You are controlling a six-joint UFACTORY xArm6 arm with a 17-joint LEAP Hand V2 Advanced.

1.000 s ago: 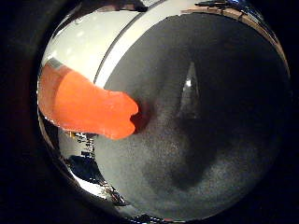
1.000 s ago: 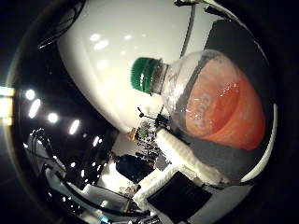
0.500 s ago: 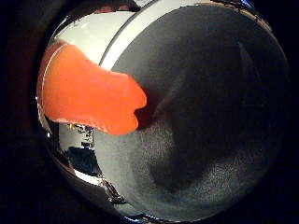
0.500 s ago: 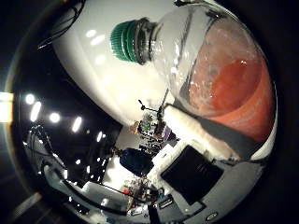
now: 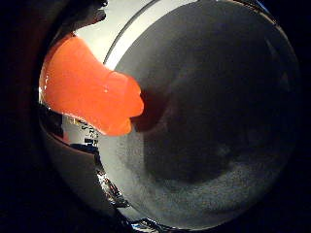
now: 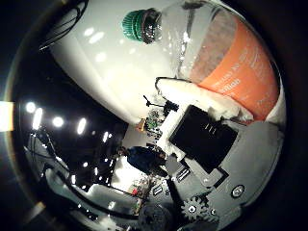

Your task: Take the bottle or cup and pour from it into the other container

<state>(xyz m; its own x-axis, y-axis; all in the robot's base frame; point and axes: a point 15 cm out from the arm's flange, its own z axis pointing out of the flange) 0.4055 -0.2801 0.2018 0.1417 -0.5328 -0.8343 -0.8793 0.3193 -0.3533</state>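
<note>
A clear plastic bottle (image 6: 226, 58) with a green cap (image 6: 142, 24) and orange contents fills much of the thumb side palm view, close to the palm. My hand's white and black finger (image 6: 197, 130) lies curled against the bottle's side. In the little finger side palm view the bottle's orange body (image 5: 89, 89) shows over a grey surface (image 5: 214, 116).
A white tabletop (image 6: 106, 77) lies behind the bottle in the thumb side palm view. Past its edge is a dark room with ceiling lights and cluttered equipment (image 6: 144, 159). The grey surface casts the bottle's shadow beside the orange body.
The bottle has grown larger in the thumb side view, and its cap has slid toward the picture's edge. The finger now lies closer in against the bottle.
</note>
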